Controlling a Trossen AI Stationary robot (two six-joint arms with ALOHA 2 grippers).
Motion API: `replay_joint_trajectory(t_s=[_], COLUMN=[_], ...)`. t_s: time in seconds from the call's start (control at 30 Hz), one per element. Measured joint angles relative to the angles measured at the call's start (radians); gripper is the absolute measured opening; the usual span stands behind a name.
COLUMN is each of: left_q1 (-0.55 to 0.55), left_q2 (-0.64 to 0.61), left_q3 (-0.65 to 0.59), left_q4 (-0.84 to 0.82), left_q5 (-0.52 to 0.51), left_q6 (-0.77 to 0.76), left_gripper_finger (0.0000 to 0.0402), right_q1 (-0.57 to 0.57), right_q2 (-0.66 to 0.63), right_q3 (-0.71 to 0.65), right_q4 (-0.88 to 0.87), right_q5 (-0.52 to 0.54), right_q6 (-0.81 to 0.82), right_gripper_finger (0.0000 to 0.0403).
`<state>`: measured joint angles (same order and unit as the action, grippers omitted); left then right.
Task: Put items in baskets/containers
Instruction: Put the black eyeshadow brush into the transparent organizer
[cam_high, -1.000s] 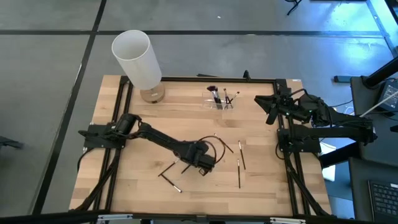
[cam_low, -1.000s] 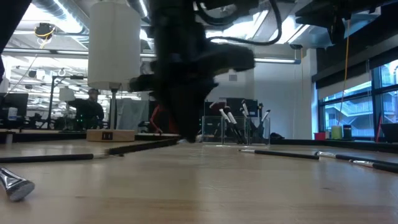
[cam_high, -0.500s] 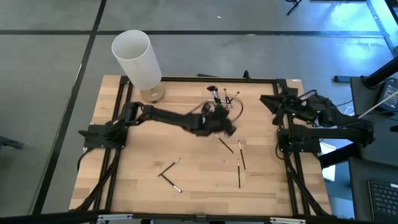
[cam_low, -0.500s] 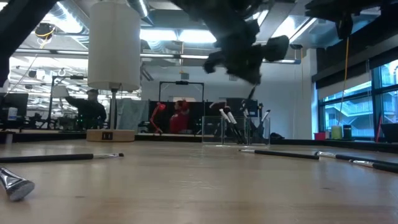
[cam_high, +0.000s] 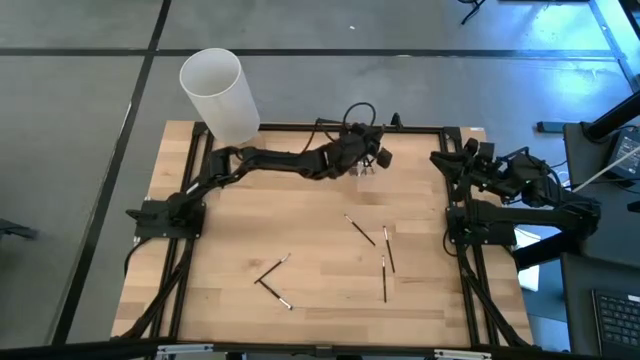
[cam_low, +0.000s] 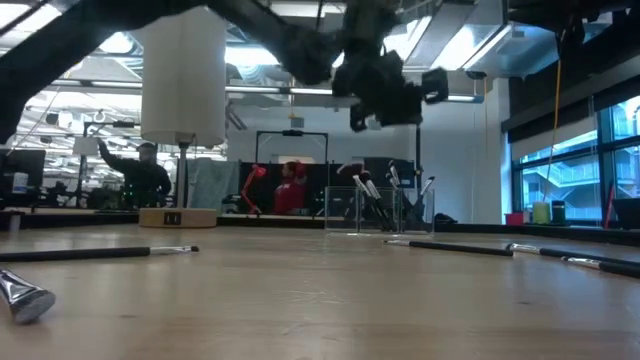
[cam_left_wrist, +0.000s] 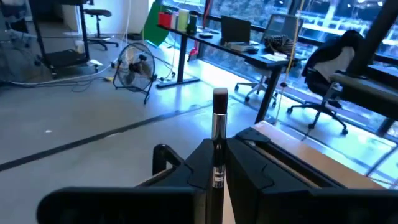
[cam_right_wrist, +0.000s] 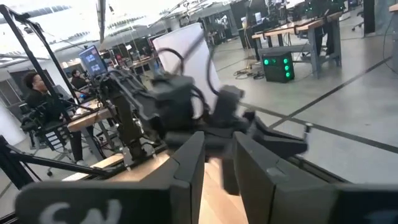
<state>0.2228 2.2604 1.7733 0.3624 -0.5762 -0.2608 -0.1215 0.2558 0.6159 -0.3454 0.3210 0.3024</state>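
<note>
Above the clear organizer (cam_high: 364, 167) at the desk's (cam_high: 310, 290) far edge, left gripper (cam_high: 372, 157) clamps one makeup brush (cam_left_wrist: 218, 134). Right gripper (cam_high: 441, 158) idle, partly open.

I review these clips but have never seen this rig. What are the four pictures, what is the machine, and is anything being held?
Two dark robot arms are bolted to a wooden table. One picture looks straight down, one looks level across the tabletop, and two come from cameras on the arms' wrists. The left pincer hangs above the small clear plastic organizer at the far edge, shut on a thin black-handled makeup brush with a silver ferrule. The organizer already holds some brushes. Five loose black brushes lie on the wood. A tall white cylinder stands at the far left corner. The right pincer waits by the table's right edge, holding nothing that I can see.
</note>
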Motion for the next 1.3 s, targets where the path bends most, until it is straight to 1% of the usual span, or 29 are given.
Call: replay_joint_trajectory(t_s=[0.17, 0.6, 0.7, 0.93, 1.1, 1.2, 1.3], left_q1=[0.025, -0.001, 0.0, -0.001, -0.001, -0.001, -0.01], left_q2=[0.034, 0.035, 0.035, 0.035, 0.024, 0.003, -0.016], left_q3=[-0.001, -0.001, -0.001, -0.001, -0.002, -0.002, -0.002], left_q4=[0.001, -0.137, -0.139, -0.14, -0.152, -0.175, -0.217], left_q5=[0.022, 0.016, -0.006, -0.008, 0.019, 0.042, 0.057], left_q6=[-0.022, -0.033, -0.033, 0.01, 0.01, 0.0, -0.002], left_gripper_finger=[0.0029, 0.0034, 0.0049, 0.0105, 0.014, 0.0153, 0.0157], right_q1=[0.0, 0.0, 0.0, 0.0, 0.0, 0.0, 0.0], right_q2=[0.0, 0.0, 0.0, 0.0, 0.0, 0.0, 0.0], right_q3=[0.0, 0.0, 0.0, 0.0, 0.0, 0.0, 0.0], right_q4=[-0.008, -0.008, -0.008, -0.008, -0.012, -0.012, -0.012], right_q5=[0.0, 0.0, 0.001, 0.001, 0.001, 0.001, 0.001], right_q6=[-0.001, 0.008, 0.008, 0.007, 0.004, 0.004, 0.004], right_gripper_finger=[0.0084, 0.0084, 0.0084, 0.0084, 0.0084, 0.0084, 0.0084])
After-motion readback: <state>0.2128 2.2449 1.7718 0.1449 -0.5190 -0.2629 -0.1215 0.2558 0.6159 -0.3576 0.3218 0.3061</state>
